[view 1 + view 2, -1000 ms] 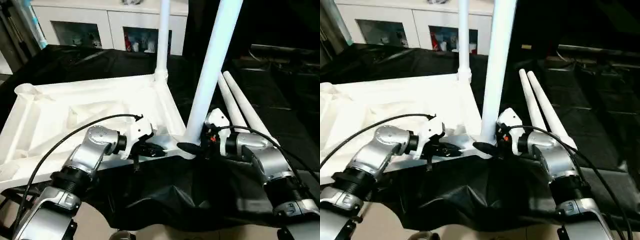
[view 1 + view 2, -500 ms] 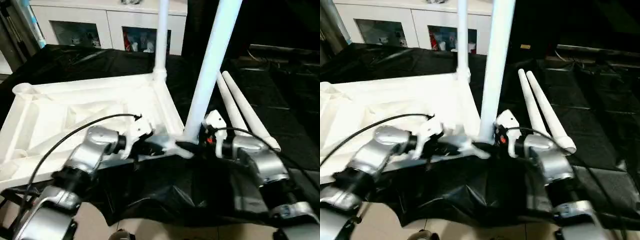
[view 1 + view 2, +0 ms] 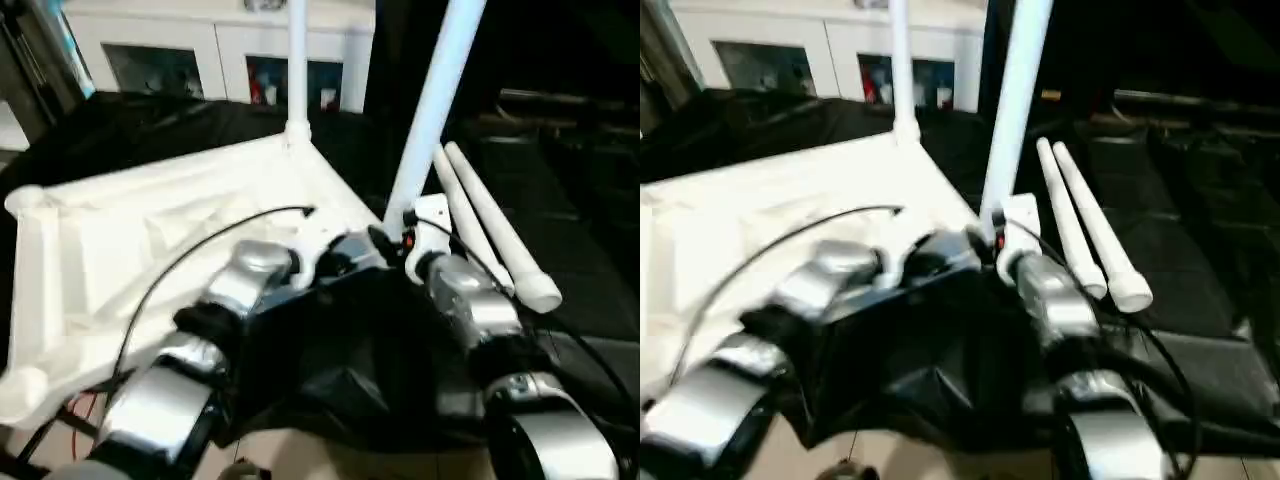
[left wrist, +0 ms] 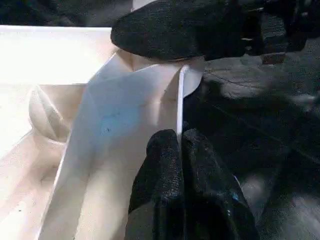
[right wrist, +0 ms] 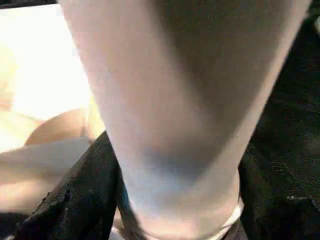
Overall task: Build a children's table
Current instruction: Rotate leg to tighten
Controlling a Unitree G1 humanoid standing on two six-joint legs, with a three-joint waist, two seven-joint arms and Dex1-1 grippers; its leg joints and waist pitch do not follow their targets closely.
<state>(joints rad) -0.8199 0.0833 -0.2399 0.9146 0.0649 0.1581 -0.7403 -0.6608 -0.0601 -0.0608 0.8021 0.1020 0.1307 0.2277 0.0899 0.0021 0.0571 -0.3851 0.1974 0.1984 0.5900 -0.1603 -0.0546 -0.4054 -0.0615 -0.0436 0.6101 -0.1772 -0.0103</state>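
Observation:
The white tabletop point(image 3: 150, 230) lies upside down, ribbed underside up, on a black cloth. One white leg point(image 3: 297, 70) stands upright in its far corner. A second leg point(image 3: 432, 110) rises from the near right corner, leaning a little to the right. My right gripper point(image 3: 392, 238) is shut around the base of this leg point(image 5: 170, 100), with black fingers point(image 5: 75, 200) on either side. My left gripper point(image 4: 181, 137) is shut on the tabletop's thin rim point(image 4: 179, 100) beside that corner. Two loose legs point(image 3: 490, 235) lie side by side on the cloth to the right.
A white cabinet with glass doors point(image 3: 210, 50) stands behind the work. The black cloth point(image 3: 340, 360) hangs in folds over the near edge between my forearms. Red cables point(image 3: 75, 435) show at the lower left above a light floor.
Both arms have reached forward, pushing the near right corner and its leg away from me. The tabletop has turned, and the gripped leg leans more to the right.

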